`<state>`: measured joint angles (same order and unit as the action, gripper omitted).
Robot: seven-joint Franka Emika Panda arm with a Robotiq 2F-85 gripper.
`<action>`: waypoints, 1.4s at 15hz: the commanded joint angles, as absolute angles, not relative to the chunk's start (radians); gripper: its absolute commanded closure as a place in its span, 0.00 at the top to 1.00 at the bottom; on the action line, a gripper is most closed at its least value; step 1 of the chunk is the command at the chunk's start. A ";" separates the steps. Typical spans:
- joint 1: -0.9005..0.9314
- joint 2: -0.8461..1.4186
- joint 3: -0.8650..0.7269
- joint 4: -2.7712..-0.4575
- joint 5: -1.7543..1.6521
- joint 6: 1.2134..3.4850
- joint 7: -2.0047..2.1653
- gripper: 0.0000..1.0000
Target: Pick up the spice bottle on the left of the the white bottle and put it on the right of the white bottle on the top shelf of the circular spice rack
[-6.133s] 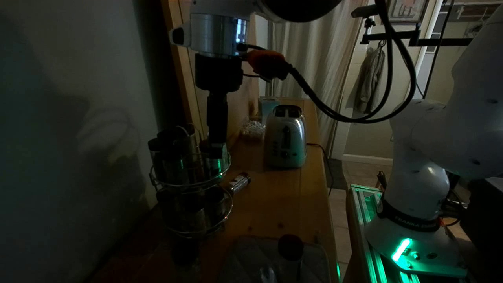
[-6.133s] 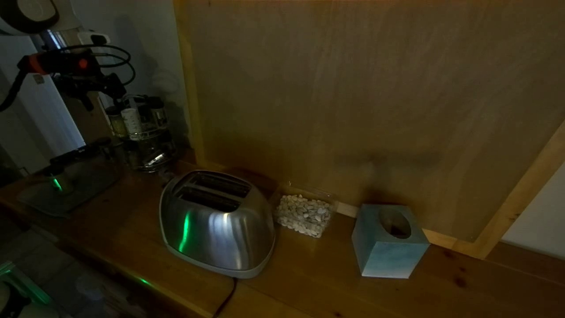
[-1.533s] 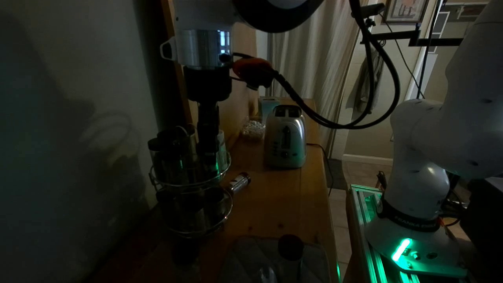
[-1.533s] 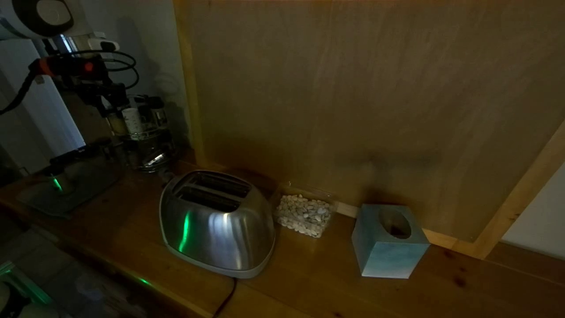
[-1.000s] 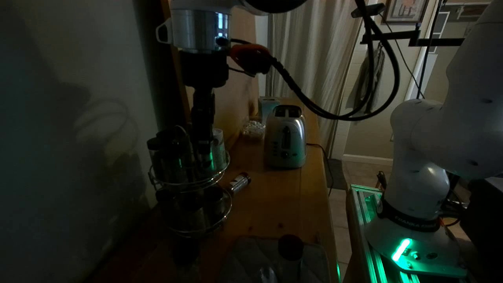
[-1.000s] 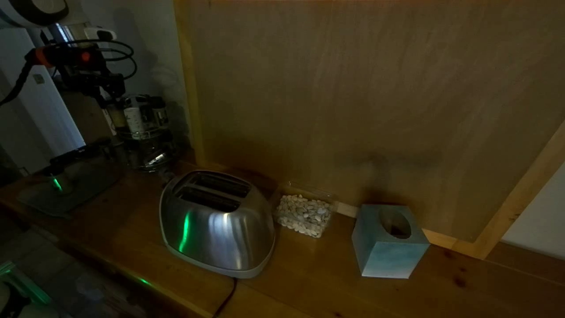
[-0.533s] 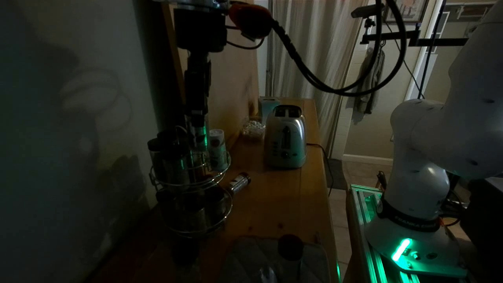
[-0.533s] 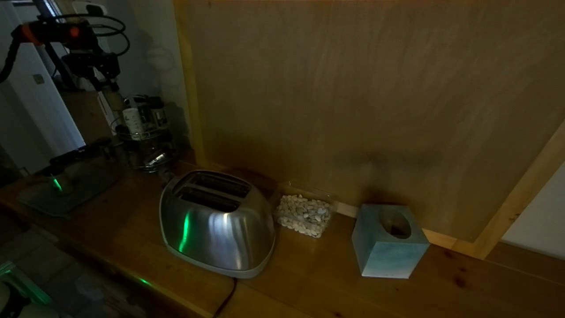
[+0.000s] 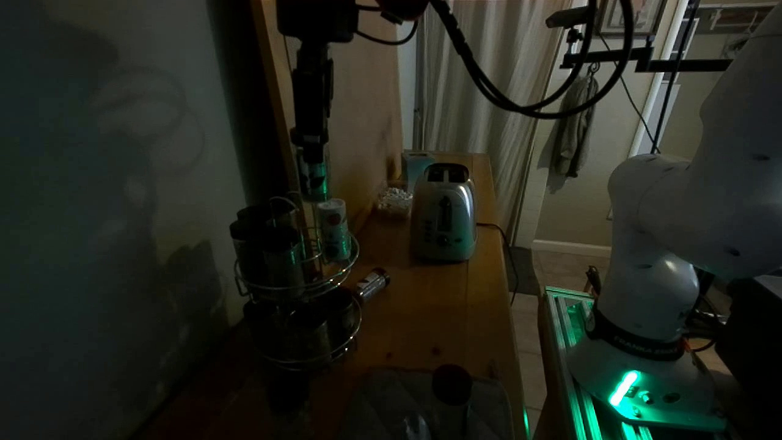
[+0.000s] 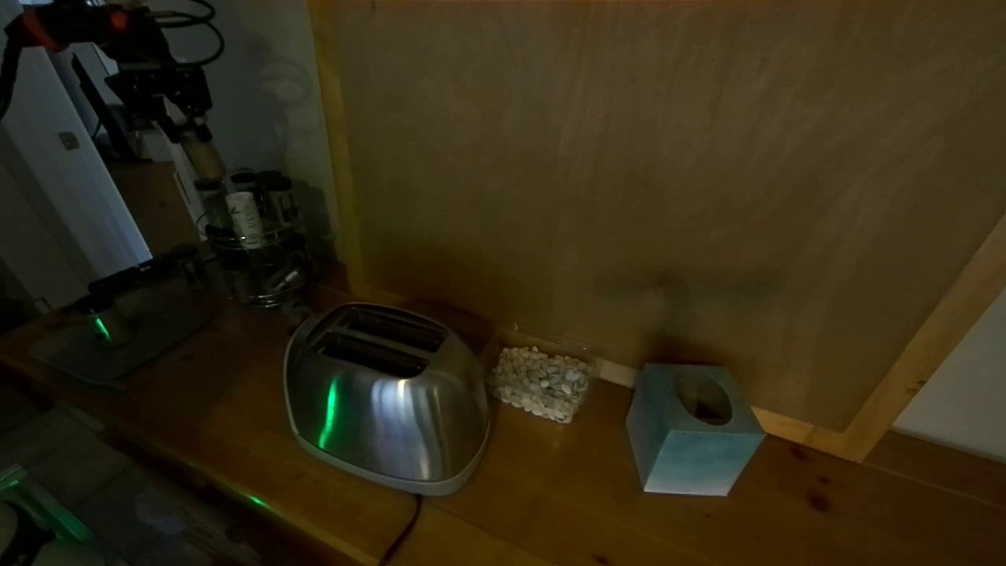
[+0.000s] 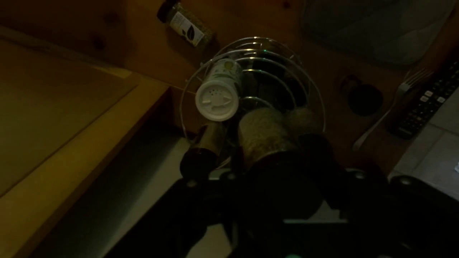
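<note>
My gripper [image 11: 278,157] is shut on a spice bottle [image 11: 265,130] with a dark cap and pale grainy contents. In both exterior views this bottle [image 9: 314,180] hangs, a little tilted, above the circular spice rack [image 9: 299,368]. The white bottle [image 9: 335,231] stands on the top shelf [image 9: 293,286], just below the held bottle. From the wrist view the white bottle [image 11: 217,100] shows its pale shaker lid, to the left of the held bottle. Several dark-capped jars [image 10: 280,200] share the top shelf. The gripper's fingers are very dark, and the held bottle hides part of the rack.
A jar [image 11: 190,30] lies on its side on the counter near the rack. Further along stand a steel toaster [image 10: 385,409], a box of pebbles [image 10: 542,383] and a tissue box [image 10: 695,440]. A fork [image 11: 380,118] and a remote [image 11: 426,102] lie beside the rack.
Earlier the gripper was above the rack with fingers apart. It then went down, took hold of the spice bottle and rose with it. The white bottle and nearby jars have shifted slightly.
</note>
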<state>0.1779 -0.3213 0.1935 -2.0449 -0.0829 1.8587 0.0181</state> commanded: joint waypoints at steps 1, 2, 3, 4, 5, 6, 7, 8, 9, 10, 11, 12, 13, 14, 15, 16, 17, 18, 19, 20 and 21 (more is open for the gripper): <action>0.150 -0.346 0.185 -2.003 -0.125 1.806 0.030 0.24; 0.145 -0.348 0.184 -2.000 -0.130 1.801 0.029 0.24; 0.141 -0.350 0.182 -1.999 -0.133 1.798 0.031 0.24; 0.136 -0.351 0.181 -1.998 -0.136 1.804 0.034 0.24; 0.133 -0.350 0.178 -2.006 -0.138 1.823 0.029 0.24; 0.129 -0.343 0.175 -2.009 -0.140 1.836 0.027 0.24; 0.127 -0.337 0.171 -2.016 -0.135 1.851 0.023 0.24; 0.124 -0.331 0.166 -2.025 -0.132 1.872 0.020 0.24; 0.121 -0.325 0.163 -2.031 -0.133 1.891 0.022 0.24; 0.119 -0.321 0.158 -2.037 -0.133 1.911 0.021 0.24; 0.116 -0.316 0.155 -2.042 -0.134 1.925 0.021 0.24; 0.113 -0.311 0.152 -2.049 -0.133 1.939 0.023 0.24; 0.111 -0.309 0.149 -2.063 -0.132 1.952 0.023 0.24; 0.110 -0.307 0.146 -2.075 -0.131 1.959 0.024 0.24; 0.109 -0.306 0.144 -2.083 -0.130 1.967 0.024 0.24; 0.108 -0.309 0.142 -2.095 -0.132 1.976 0.026 0.24; 0.107 -0.310 0.140 -2.105 -0.131 1.985 0.025 0.24; 0.106 -0.315 0.139 -2.117 -0.132 1.992 0.024 0.24; 0.105 -0.318 0.138 -2.128 -0.134 2.001 0.024 0.24; 0.105 -0.321 0.136 -2.140 -0.131 2.006 0.024 0.24; 0.103 -0.321 0.135 -2.147 -0.131 2.013 0.024 0.24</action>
<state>0.1087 -0.2978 0.1400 -2.1057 -0.1157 1.9755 0.0180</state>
